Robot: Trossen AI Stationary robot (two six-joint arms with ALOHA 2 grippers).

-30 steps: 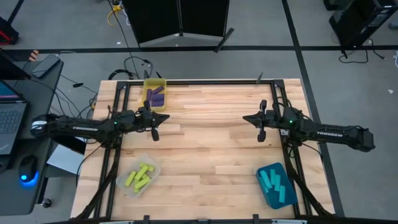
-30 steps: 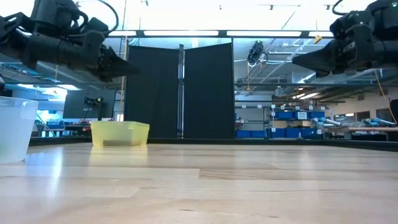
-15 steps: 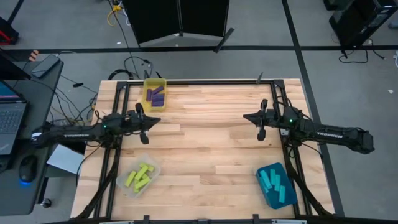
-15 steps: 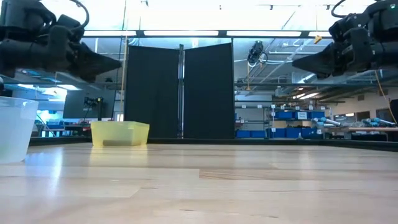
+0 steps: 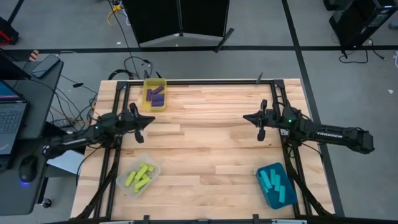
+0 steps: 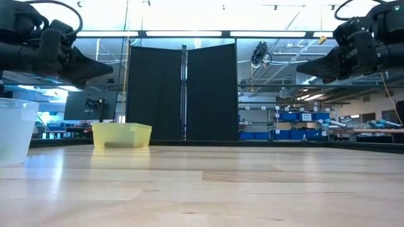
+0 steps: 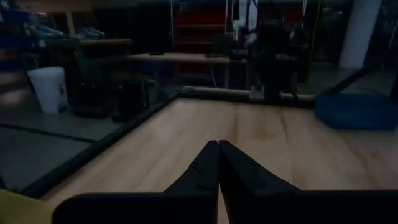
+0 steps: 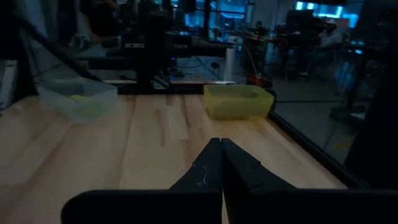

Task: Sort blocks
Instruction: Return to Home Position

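The blocks lie sorted in three bins: purple blocks (image 5: 157,96) in a yellow bin (image 5: 147,83) at the far left, yellow-green blocks (image 5: 139,177) in a clear bin (image 5: 153,164) at the near left, and cyan blocks (image 5: 274,182) in a teal bin (image 5: 278,200) at the near right. My left gripper (image 5: 151,118) hovers shut and level above the table's left side, holding nothing (image 7: 218,144). Above the right side my right gripper (image 5: 244,116) hovers the same way, shut and holding nothing (image 8: 221,142). The two point at each other across the table.
Bare wooden tabletop (image 5: 211,143) spreads between the two grippers and the bins. A dark metal frame (image 5: 205,81) runs along the far edge and down both sides. In the low view the yellow bin (image 6: 122,135) and the clear bin (image 6: 14,129) stand at the left.
My left gripper has drawn back toward the table's left edge, staying shut and level. The blocks and bins lie as before.
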